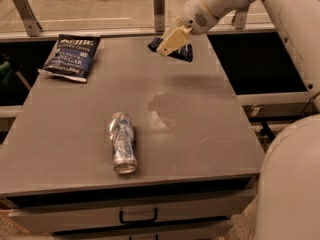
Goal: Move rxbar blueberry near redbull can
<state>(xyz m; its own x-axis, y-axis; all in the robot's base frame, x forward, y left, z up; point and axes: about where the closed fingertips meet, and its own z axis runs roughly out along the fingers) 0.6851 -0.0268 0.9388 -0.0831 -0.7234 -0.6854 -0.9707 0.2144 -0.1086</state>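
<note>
The table (pixel 200 134) is viewed by a single high camera from its near edge, tilted down toward the far ledge (pixel 100 32), and the whole top is taken in at close range. The gripper (pixel 167 45) is seen at the upper middle, above the far edge, clamped on the bar (pixel 184 53), and the lower right corner is filled by the robot's body (pixel 290 184).
</note>
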